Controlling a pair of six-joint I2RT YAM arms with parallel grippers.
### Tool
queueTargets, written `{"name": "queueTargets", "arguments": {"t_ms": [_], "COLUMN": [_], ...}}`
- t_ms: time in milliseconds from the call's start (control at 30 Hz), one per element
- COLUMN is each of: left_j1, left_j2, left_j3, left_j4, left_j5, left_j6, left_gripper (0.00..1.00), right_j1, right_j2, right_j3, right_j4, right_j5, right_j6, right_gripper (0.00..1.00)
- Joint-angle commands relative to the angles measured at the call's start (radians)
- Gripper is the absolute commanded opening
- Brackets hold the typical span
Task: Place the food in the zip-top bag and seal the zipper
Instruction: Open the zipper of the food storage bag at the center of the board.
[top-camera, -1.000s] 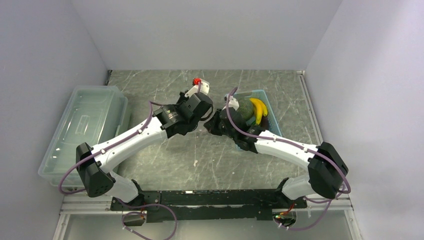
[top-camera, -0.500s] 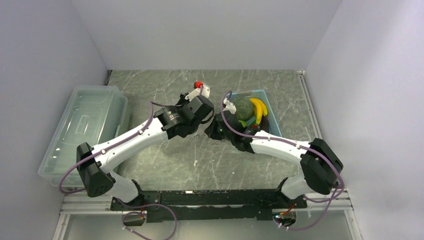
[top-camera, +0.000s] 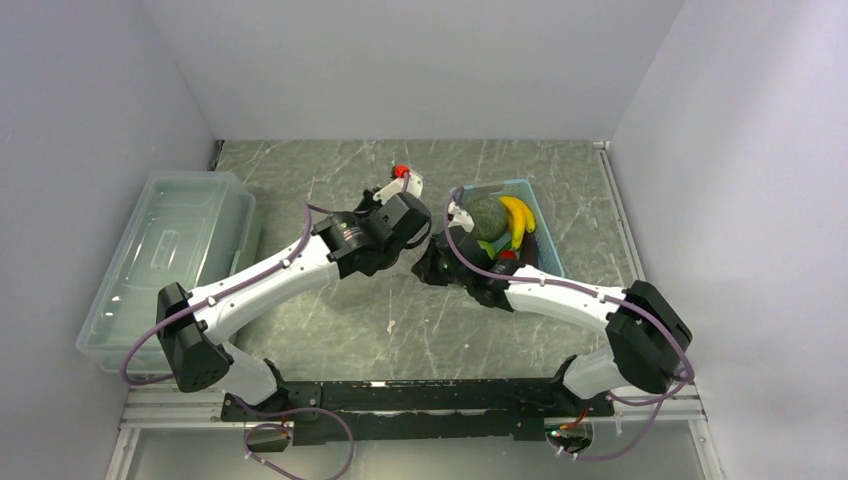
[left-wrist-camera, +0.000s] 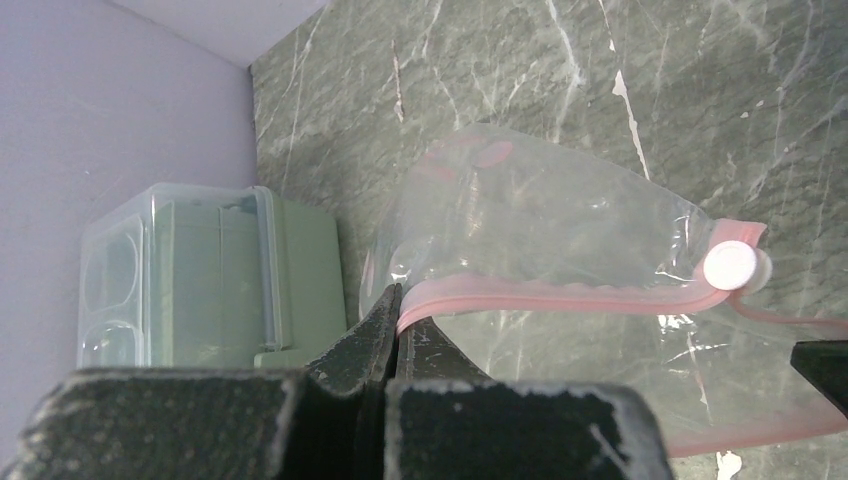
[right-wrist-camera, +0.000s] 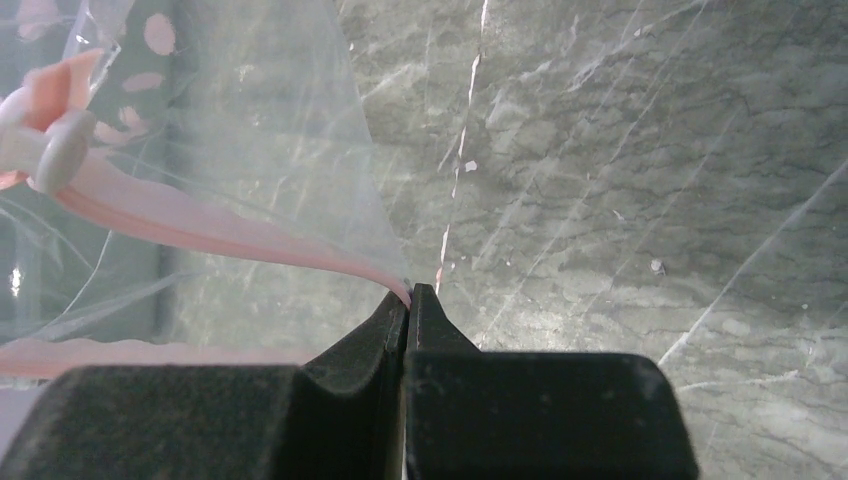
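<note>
The zip-top bag (left-wrist-camera: 560, 220) hangs clear and floppy between my two grippers above the table. Its zipper (left-wrist-camera: 570, 298) is a pink strip with a white slider (left-wrist-camera: 731, 265) near one end. My left gripper (left-wrist-camera: 398, 298) is shut on one end of that strip. My right gripper (right-wrist-camera: 408, 295) is shut on the opposite rim of the bag's open mouth. A second pink edge (left-wrist-camera: 740, 432) hangs lower, apart from the first. I see nothing inside the bag. The food sits in the light-blue basket (top-camera: 548, 250): a yellow banana (top-camera: 517, 220) and a dark green fruit (top-camera: 487, 214) show on top.
A large translucent bin (top-camera: 170, 260) stands at the left edge of the table, also in the left wrist view as the bin (left-wrist-camera: 200, 270). Grey walls close in the table on three sides. Bare marbled tabletop (top-camera: 330, 330) lies in front of the arms.
Both grippers keep their hold on the bag. The left wrist has barely moved, and the right gripper has come lower and a little nearer.
</note>
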Motion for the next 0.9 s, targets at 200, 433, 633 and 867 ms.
{"name": "queueTargets", "arguments": {"t_ms": [200,433,633,867], "left_j1": [0.004,0.002,-0.003,-0.007], "left_j2": [-0.034,-0.029,-0.026,-0.010], "left_j3": [0.019,0.007,-0.017,-0.029], "left_j4": [0.005,0.002,0.020,0.011], "left_j5": [-0.051,-0.031,-0.019,-0.022], "left_j6": [0.024,0.018,0.024,0.010], "left_gripper": [0.00,0.00,0.00,0.00], "right_j1": [-0.005,-0.005,-0.005,-0.007], "right_j2": [-0.034,-0.067,-0.124,-0.203], "right_j3": [-0.043,0.008,0.022,0.045], "right_j4": [-0.097,-0.106,-0.106,-0.154], "right_j5": [-0.003,-0.001,-0.003,0.038], "right_j6": [-0.037,-0.072,-0.101,-0.147], "right_gripper": [0.00,0.00,0.10,0.25]}}
